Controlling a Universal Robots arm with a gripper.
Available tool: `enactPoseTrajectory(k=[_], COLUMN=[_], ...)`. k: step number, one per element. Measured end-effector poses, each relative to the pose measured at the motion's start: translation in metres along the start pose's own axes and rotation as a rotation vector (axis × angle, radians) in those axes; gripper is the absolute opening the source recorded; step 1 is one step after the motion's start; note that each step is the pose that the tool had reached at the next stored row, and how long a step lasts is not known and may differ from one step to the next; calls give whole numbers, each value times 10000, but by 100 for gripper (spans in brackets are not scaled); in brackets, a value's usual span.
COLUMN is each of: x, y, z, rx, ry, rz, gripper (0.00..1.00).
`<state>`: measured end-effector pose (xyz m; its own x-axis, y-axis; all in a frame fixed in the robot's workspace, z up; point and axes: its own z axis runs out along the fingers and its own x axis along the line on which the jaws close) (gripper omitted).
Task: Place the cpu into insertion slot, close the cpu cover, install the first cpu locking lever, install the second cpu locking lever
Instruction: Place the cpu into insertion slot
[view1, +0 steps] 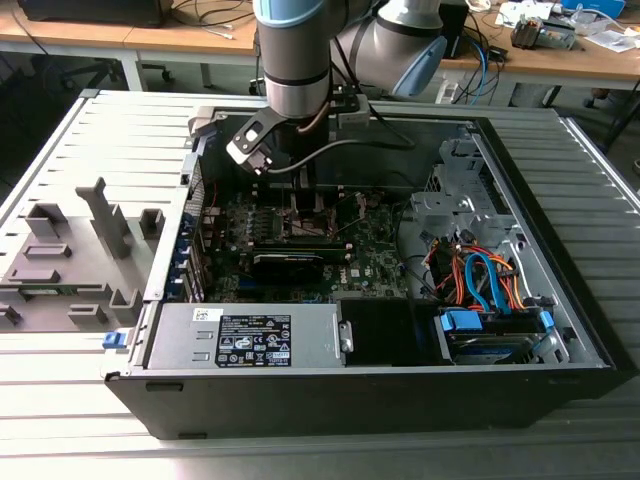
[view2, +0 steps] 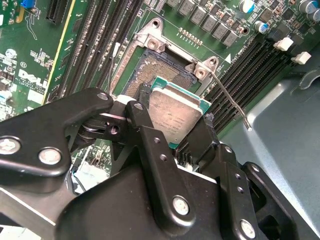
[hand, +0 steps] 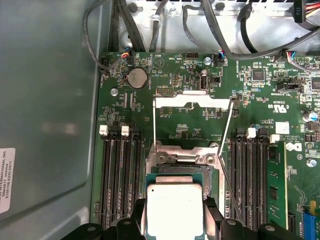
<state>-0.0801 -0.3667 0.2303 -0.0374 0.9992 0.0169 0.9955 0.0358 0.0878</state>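
**One cpu (view2: 175, 117) gripped at the edge of the open insertion slot (view2: 149, 72)**

Nearest, in both wrist views: one gripper (view2: 174, 124), with two black fingers (view2: 143, 120) pinched in on opposite edges of the single cpu, jaws parted no wider than the chip. Silver-grey top facing up. Not seated; overhanging the near edge of the slot. Cannot tell how high above it.

Just past the chip: one square socket, with a silver rim and a dark brownish centre, bare and uncovered. Rising from the rim's far corners: the two thin sides of the cpu cover, lifted open. Between their tips: the cover's silver far end.

Flanking the socket: long black memory slots (hand: 122, 175) on both sides, with two white latches (hand: 103, 130) per side. Farther on: one round coin cell (hand: 136, 78), then a run of black cables (hand: 150, 20).

In the exterior view: one arm (view1: 300, 60) reaching down into one open computer case (view1: 590, 340), with one grey power supply (view1: 250, 335) along its near wall.
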Motion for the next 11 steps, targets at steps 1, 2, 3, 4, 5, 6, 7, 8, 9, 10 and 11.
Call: enactPoseTrajectory(k=[1,2,3,4,5,6,7,8,9,10,11], x=[0,0,0,0,0,0,0,0,0,0,0], y=[-1,-2,-3,-4,-6,-6,-7,-8,-9,-9,-10], z=[1,3,4,5,6,7,8,9,10,11,11], rx=[0,0,0,0,0,0,0,-1,0,-1,0], ry=[0,0,0,0,0,0,0,0,0,1,0], rz=[0,0,0,0,0,0,0,0,0,0,0], gripper=[54,54,54,54,54,54,54,54,54,54,54])
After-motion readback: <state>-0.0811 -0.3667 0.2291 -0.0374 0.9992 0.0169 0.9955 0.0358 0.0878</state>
